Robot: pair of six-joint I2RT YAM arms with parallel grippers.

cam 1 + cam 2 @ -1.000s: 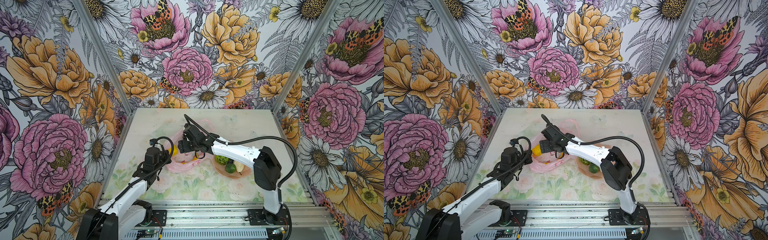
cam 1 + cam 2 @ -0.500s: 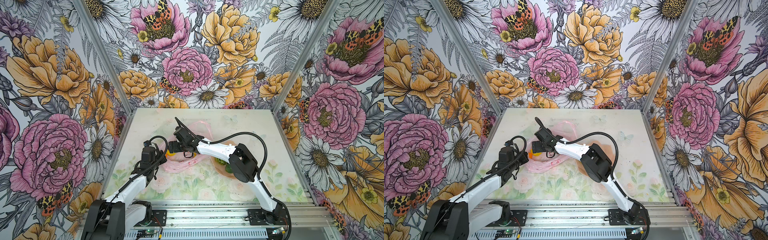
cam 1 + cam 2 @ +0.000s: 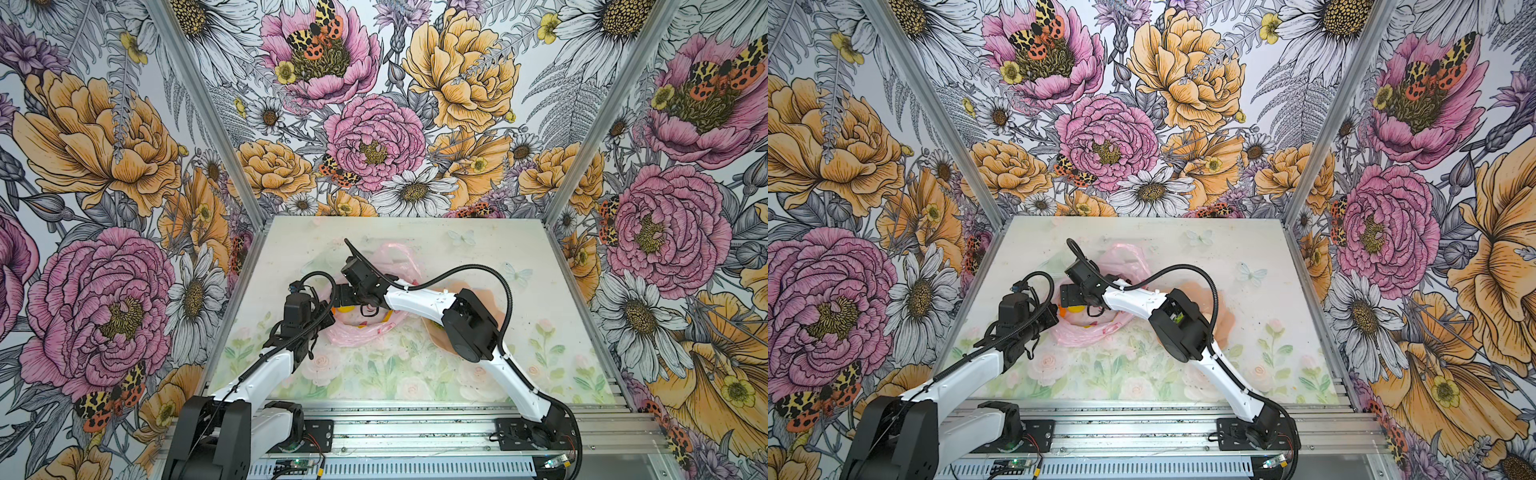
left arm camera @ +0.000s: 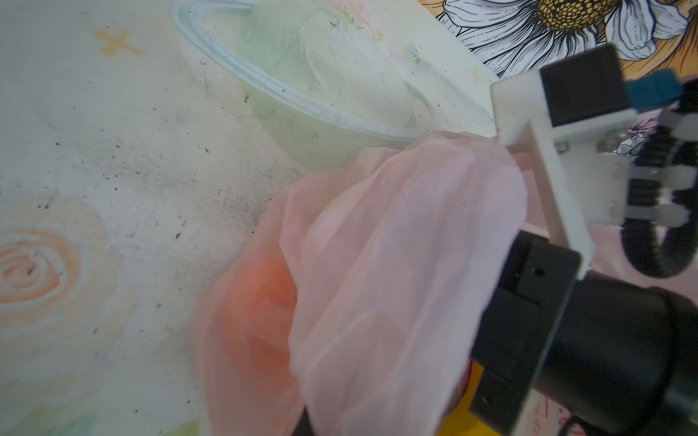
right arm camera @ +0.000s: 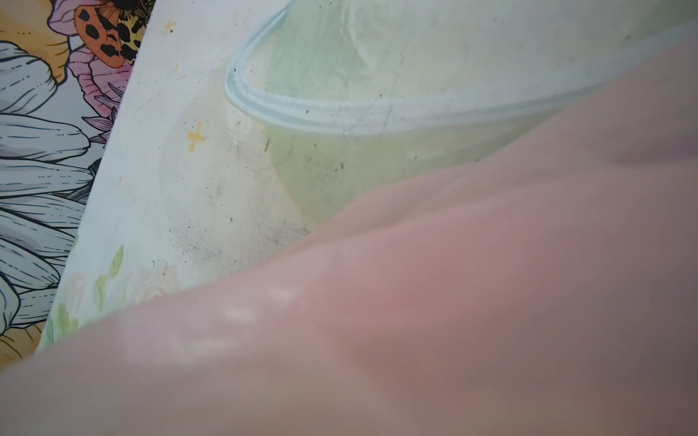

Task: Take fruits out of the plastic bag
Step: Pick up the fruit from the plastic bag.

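Big painted flowers cover the walls all around, and the worktop (image 3: 478, 257) below has pale roses and butterflies on it. In the middle of the worktop lies the plastic bag (image 3: 361, 332), pink, thin and crumpled, and it shows in both top views. The left tool (image 3: 324, 320) sits at the bag's left edge, pressed together and pinching the thin pink film. In the left wrist view the bag (image 4: 396, 245) rises up close to the camera, and an orange fruit (image 4: 264, 294) glows through it. The right arm reaches across from the right side, and the right tool (image 3: 341, 296) is down in the mouth of the bag with its jaws spread wide. Just beside it, inside the bag, a yellow fruit (image 3: 1075, 309) and the orange fruit (image 3: 1062, 312) peek out in a top view. The right wrist view is about half blurry pink bag (image 5: 453, 321), so what lies between the jaws cannot be seen there. A peach dish (image 3: 494, 291) sits to the right of the bag, mostly hidden under the right arm.
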